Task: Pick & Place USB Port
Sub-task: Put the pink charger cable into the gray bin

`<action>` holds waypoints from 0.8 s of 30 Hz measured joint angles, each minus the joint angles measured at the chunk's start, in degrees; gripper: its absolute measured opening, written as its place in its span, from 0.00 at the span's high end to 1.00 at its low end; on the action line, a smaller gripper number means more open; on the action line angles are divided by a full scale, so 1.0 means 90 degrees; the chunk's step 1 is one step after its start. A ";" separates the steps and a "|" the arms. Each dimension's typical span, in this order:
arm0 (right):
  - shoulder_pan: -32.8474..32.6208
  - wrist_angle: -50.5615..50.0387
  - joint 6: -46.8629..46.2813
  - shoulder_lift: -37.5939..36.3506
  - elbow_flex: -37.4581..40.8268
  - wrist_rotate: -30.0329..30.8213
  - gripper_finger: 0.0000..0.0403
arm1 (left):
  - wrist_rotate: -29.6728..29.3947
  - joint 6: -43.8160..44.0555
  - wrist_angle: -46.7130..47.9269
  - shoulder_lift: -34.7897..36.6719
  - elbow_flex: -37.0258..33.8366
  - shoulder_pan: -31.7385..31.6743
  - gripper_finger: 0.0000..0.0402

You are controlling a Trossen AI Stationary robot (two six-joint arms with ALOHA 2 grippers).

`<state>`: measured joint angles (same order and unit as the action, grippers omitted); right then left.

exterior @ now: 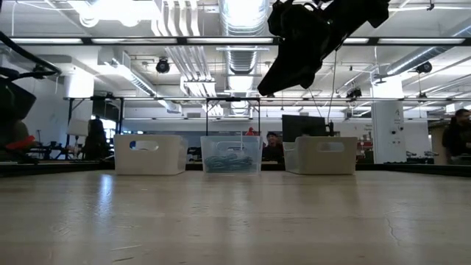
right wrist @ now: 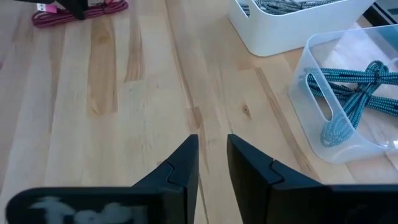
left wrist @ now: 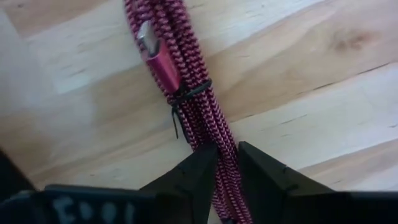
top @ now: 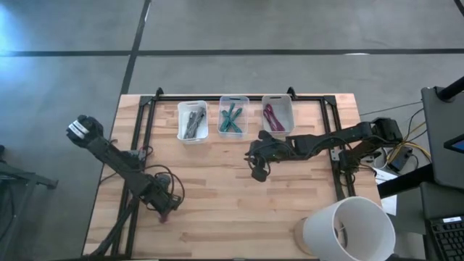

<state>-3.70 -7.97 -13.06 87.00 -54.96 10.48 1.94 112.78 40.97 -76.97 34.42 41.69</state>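
Observation:
A red braided USB cable (left wrist: 186, 81) lies coiled into a bundle on the wood, bound by a thin black tie (left wrist: 189, 93), with its metal plug (left wrist: 148, 38) on top of the strands. My left gripper (left wrist: 227, 152) is down on it near the table's near-left part (top: 165, 207) and is closing on the bundle. The right wrist view shows the same cable (right wrist: 102, 11) far off. My right gripper (right wrist: 212, 140) hovers over the table's middle (top: 258, 172), raised and holding nothing, its fingers a narrow gap apart. My left gripper has the cable bundle between its two fingers, on the stretch just past the black tie (left wrist: 225, 158), away from the plug. The fingers come from above, one on each side of the strands. The bundle lies flat on the table.
Three bins stand along the far edge: a white one with grey cables (top: 192, 120), a clear one with teal cables (top: 233, 116) and a white one with a red cable (top: 278, 114). A white cylinder (top: 349, 228) sits at the near-right corner. Bare wood lies between the arms.

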 joint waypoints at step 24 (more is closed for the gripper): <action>-0.0068 0.0611 0.0416 0.0000 0.0122 -0.1200 0.80 | -0.5279 -0.5799 -0.1436 0.0022 0.2266 -0.0423 0.99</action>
<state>-4.32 -2.47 -9.32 87.00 -53.86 -0.32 -45.57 60.59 28.05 -76.77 54.81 37.88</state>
